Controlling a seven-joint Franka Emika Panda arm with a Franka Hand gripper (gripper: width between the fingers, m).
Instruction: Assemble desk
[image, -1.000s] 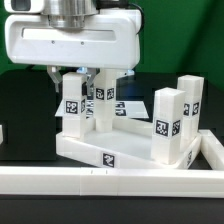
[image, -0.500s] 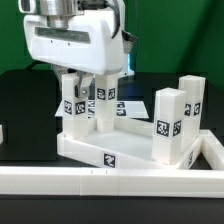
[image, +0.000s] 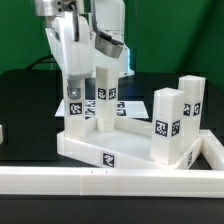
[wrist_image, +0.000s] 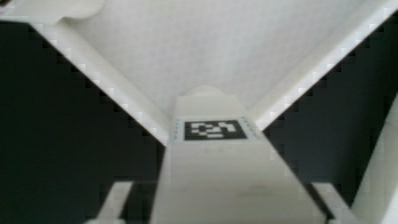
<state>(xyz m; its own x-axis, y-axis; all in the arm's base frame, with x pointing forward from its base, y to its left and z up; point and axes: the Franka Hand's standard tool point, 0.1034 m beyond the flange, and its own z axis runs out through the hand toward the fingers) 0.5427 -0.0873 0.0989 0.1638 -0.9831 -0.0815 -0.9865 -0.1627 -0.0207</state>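
The white desk tabletop (image: 100, 152) lies upside down on the black table, with four white tagged legs standing in its corners. My gripper (image: 80, 76) reaches down over the leg (image: 73, 104) at the exterior view's near left, one finger on each side. In the wrist view this leg (wrist_image: 222, 165) runs up between the fingers (wrist_image: 118, 200), and the jaws are closed on it. The tabletop's floor (wrist_image: 214, 50) and raised rims show beyond the leg. The other legs stand at far left (image: 106, 96), near right (image: 164, 126) and far right (image: 190, 102).
A long white rail (image: 110, 186) runs along the front and turns up the exterior view's right side (image: 213, 150), close to the tabletop. A flat white sheet (image: 55, 103) lies behind the tabletop at the left. A small white piece (image: 2, 131) shows at the left edge.
The gripper has turned about its vertical axis over the near-left leg, from broadside to nearly edge-on. The leg's tag has turned with the gripper. The other parts have not moved.
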